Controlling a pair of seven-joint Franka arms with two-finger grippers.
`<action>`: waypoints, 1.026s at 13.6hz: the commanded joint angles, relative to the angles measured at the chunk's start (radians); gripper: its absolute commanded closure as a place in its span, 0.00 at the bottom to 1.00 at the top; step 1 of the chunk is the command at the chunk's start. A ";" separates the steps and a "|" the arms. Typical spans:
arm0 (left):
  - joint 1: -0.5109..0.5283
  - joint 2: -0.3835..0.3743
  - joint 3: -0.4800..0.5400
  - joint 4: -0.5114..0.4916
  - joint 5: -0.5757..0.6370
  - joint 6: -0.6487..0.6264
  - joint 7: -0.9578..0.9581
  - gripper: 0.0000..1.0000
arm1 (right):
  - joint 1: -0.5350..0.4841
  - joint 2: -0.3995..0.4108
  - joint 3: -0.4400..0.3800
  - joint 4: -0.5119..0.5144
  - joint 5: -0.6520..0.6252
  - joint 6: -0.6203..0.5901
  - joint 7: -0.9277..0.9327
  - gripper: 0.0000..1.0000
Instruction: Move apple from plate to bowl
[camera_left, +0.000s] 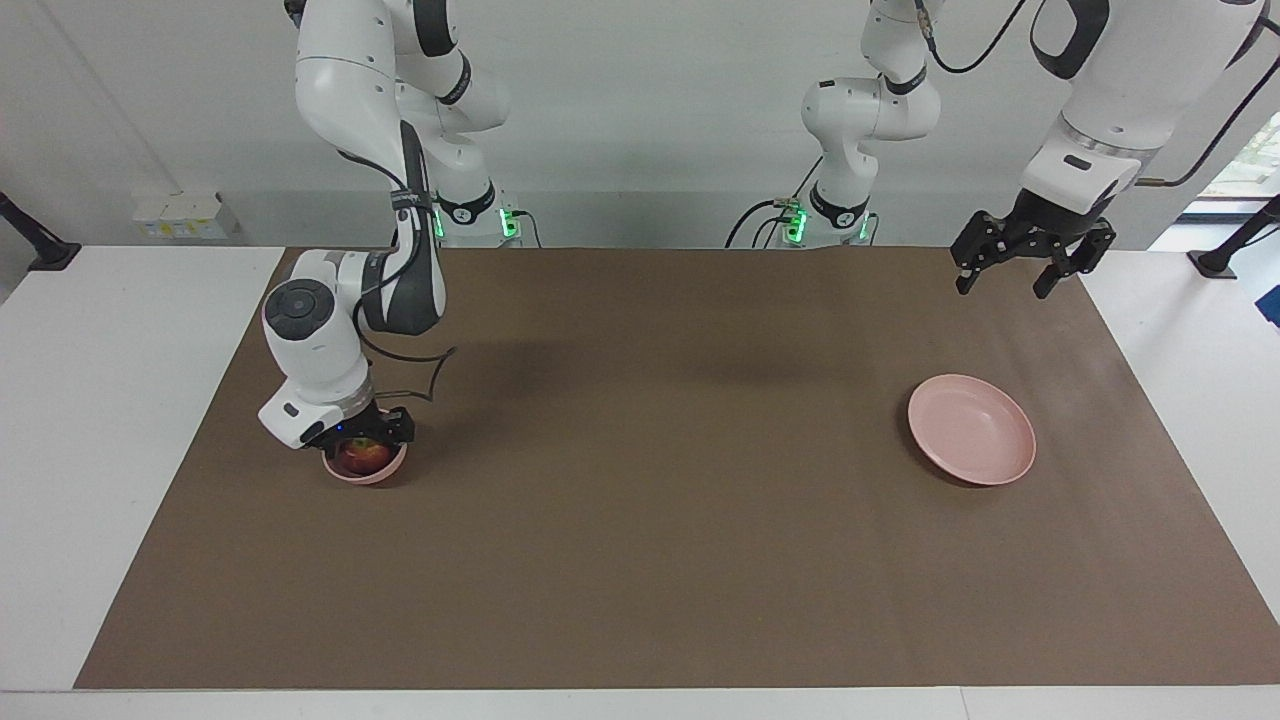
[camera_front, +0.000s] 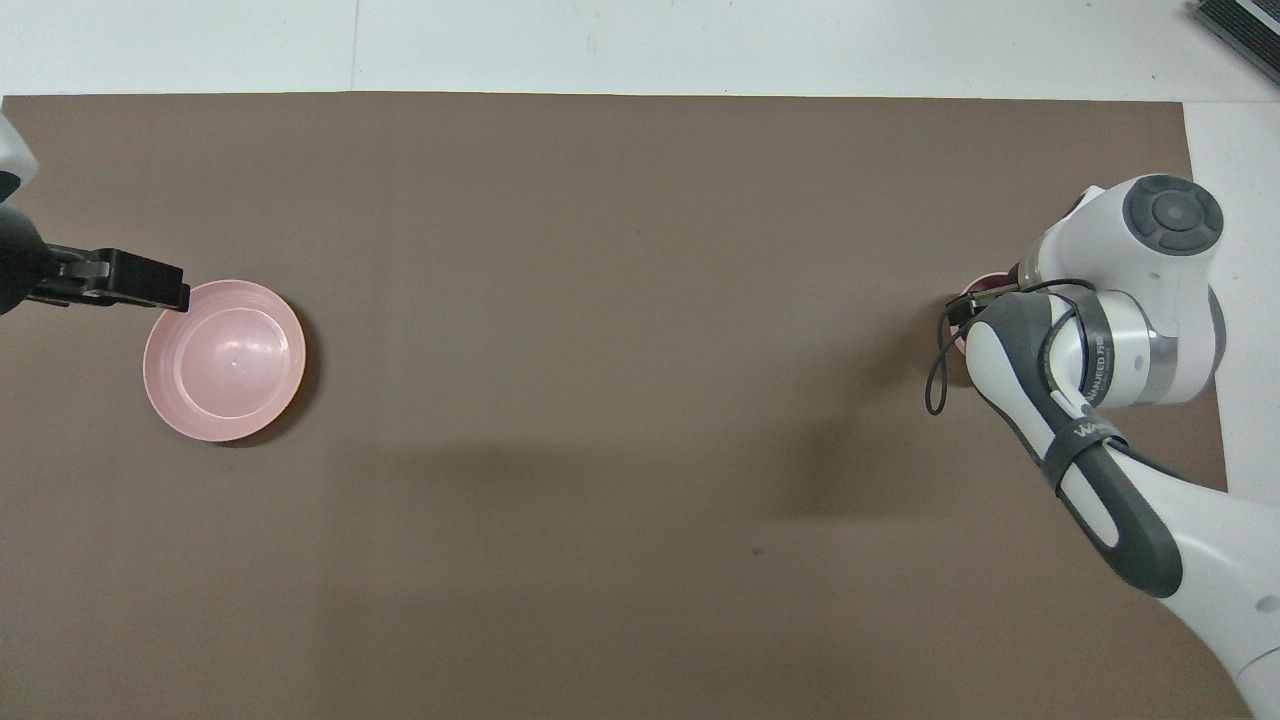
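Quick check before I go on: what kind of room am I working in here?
Most likely a robotics lab: two Franka arms stand at a white table covered by a brown mat, with only a plate, a bowl and an apple set out.

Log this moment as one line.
apple: in bowl | plate: bare | right pincer: at apple | left pincer: raised, open, waiting

Both arms have glossy white shells with dark grey to black bands at the joints. The right arm carries a round grey cap on its wrist joint, a thin black cable looping beside the forearm, and a dark strap with pale lettering. The left arm trails a black cable too. Green lights glow at both bases. The grippers are black.
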 joint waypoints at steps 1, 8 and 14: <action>-0.005 -0.014 0.006 -0.012 0.022 -0.027 0.013 0.00 | -0.001 -0.054 0.006 0.005 0.058 -0.039 0.031 0.00; -0.019 -0.053 -0.003 -0.002 0.021 -0.151 0.011 0.00 | 0.030 -0.273 0.009 0.010 0.089 -0.259 0.113 0.00; 0.042 -0.064 0.014 -0.002 0.010 -0.151 0.002 0.00 | 0.019 -0.431 0.006 0.161 0.069 -0.647 0.102 0.00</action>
